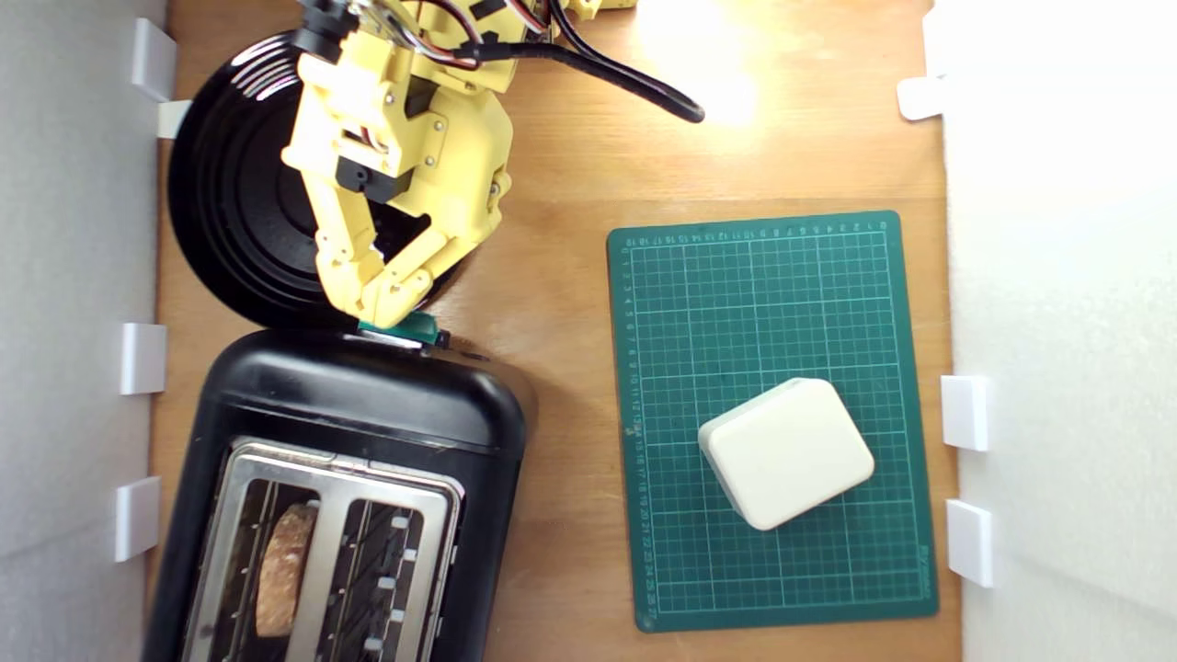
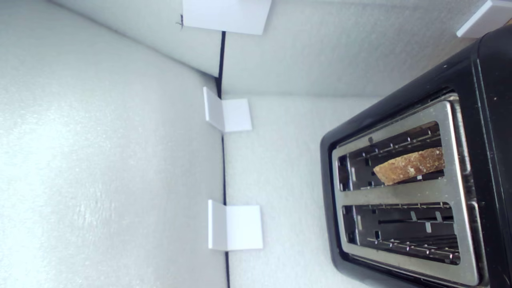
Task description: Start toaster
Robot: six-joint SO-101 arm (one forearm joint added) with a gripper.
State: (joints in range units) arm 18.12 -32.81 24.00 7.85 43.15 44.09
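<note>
Wooden tabletop (image 1: pixel 570 276) spread out under me, white foam walls (image 1: pixel 74 276) closing it in, small white brackets (image 1: pixel 143 358) clipped along their edges. Biggest thing down here is the toaster (image 1: pixel 368 405), glossy black, right beneath my fingertips and running away from me toward the bottom of the exterior view. Its silver top plate (image 1: pixel 340 487) shows two slots: a browned slice of bread (image 1: pixel 283 565) stands in the slot on the exterior view's left, and the wrist view has that same slice (image 2: pixel 410 165) sitting in its wire guides, with the other slot showing only bare wires. Off to the exterior view's right of me, well apart, lies the green cutting mat (image 1: pixel 690 294), and on it a cream rounded box (image 1: pixel 788 452), turned at an angle to the grid. Behind my fingers sits the round black plate (image 1: pixel 230 211), half covered by my yellow body. Now my claw (image 1: pixel 384 311): the two fingers have met at the tips, nearly shut, nothing caught between them, pointing down onto the little teal lever (image 1: pixel 405 326) at the near end of the toaster. Tips look to be touching the lever's top, though I can't tell how firmly they bear on it
</note>
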